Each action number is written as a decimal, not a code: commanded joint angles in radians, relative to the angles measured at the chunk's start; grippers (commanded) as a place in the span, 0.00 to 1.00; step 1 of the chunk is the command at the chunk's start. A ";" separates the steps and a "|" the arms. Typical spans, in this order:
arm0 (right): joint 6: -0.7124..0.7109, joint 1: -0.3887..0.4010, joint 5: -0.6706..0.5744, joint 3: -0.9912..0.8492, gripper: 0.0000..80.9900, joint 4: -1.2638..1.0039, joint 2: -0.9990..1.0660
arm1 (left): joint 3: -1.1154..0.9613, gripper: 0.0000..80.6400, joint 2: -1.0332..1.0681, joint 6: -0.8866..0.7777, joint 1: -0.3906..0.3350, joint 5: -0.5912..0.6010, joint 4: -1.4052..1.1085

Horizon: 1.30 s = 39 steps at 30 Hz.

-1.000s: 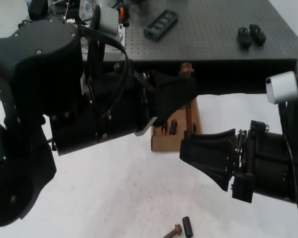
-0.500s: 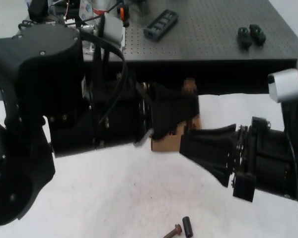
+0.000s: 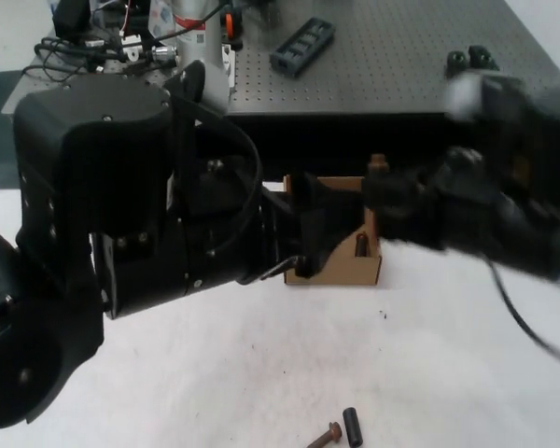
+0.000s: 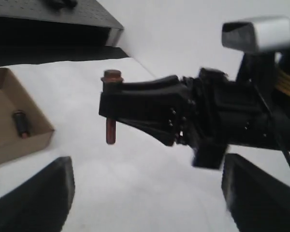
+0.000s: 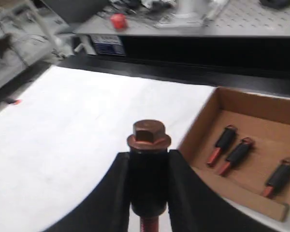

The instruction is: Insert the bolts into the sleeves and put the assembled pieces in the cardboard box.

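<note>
My right gripper [image 5: 148, 193] is shut on a black sleeve [image 5: 147, 186] with a copper bolt [image 5: 149, 135] standing upright in it. In the left wrist view the bolt [image 4: 110, 130] pokes out above and below the right gripper [image 4: 130, 104]. In the high view this gripper [image 3: 383, 196] hangs over the right end of the cardboard box [image 3: 331, 273]. The box [image 5: 198, 130] holds three assembled pieces [image 5: 239, 154]. My left gripper [image 4: 145, 162] stands wide open and holds nothing, at the box's left side [image 3: 310, 224]. A loose bolt [image 3: 325, 435] and sleeve [image 3: 353, 427] lie near the front edge.
A white cloth [image 3: 261, 373] covers the near bench. Behind the box rises a black perforated plate [image 3: 401, 65] carrying a black tray [image 3: 301, 45], two black knobs [image 3: 471, 63] and cables at its left end.
The right arm has swung up from the lower right to above the box's right end, now carrying the bolt. The left gripper has sunk.
</note>
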 commanded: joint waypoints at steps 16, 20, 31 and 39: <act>-0.087 -0.006 0.145 -0.748 0.03 0.392 0.766 | 0.001 0.74 -0.011 0.094 0.000 -0.122 0.117; -0.087 -0.006 0.125 -0.755 0.04 0.400 0.780 | 0.001 0.74 -0.011 0.094 0.000 -0.125 0.118; -0.064 -0.030 0.016 -0.744 0.40 0.450 0.678 | 0.001 0.74 -0.011 0.092 0.000 -0.125 0.148; -0.053 -0.012 0.028 -0.457 0.39 0.624 0.219 | 0.001 0.73 -0.011 0.094 0.000 -0.155 0.167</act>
